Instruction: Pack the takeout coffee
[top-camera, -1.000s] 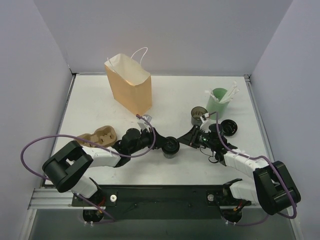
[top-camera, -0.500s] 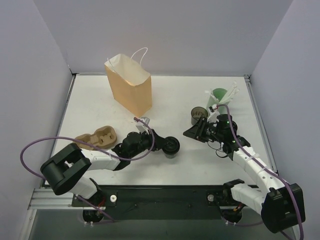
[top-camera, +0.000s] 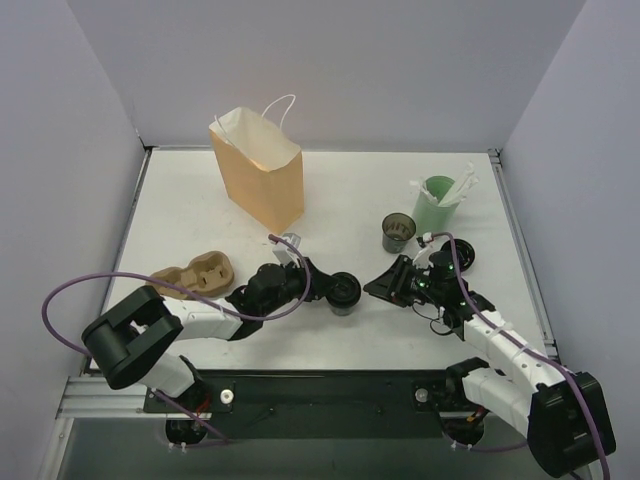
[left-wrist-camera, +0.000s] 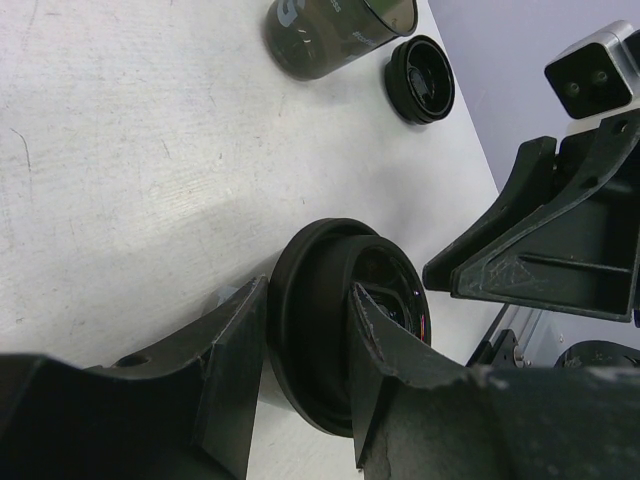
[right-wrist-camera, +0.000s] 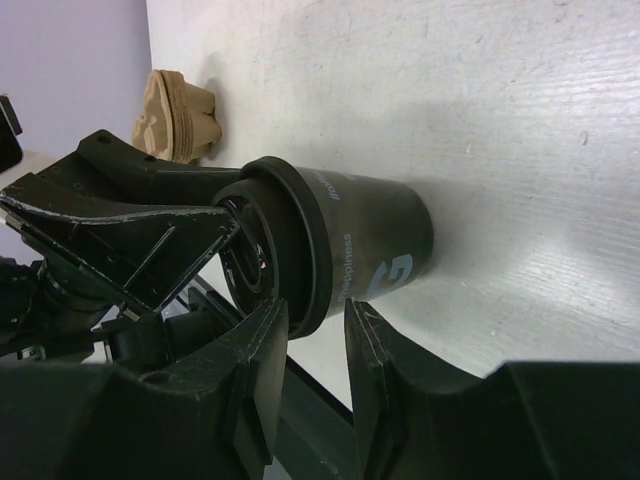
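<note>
**Coffee upright in the left gripper's grasp**

We see the takeout coffee (top-camera: 343, 291) standing mid-table, long axis vertical, black lid up. The left gripper (left-wrist-camera: 305, 360) clamps it at the lid. The right gripper (right-wrist-camera: 315, 345), just right of it, has its fingers slightly parted and holds nothing. Far right, a pale green cup (top-camera: 435, 203) holds white sticks (top-camera: 462, 185), a lidless dark cup (top-camera: 398, 232) beside it. The tan paper bag (top-camera: 262, 175) stands open, far left.

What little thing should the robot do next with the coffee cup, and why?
Probably the left claw should lift the takeout coffee a little off the table. It grips the cup, the lid looks on, the right claw stands open and apart from it, and the paper bag waits open-topped farther back.
</note>
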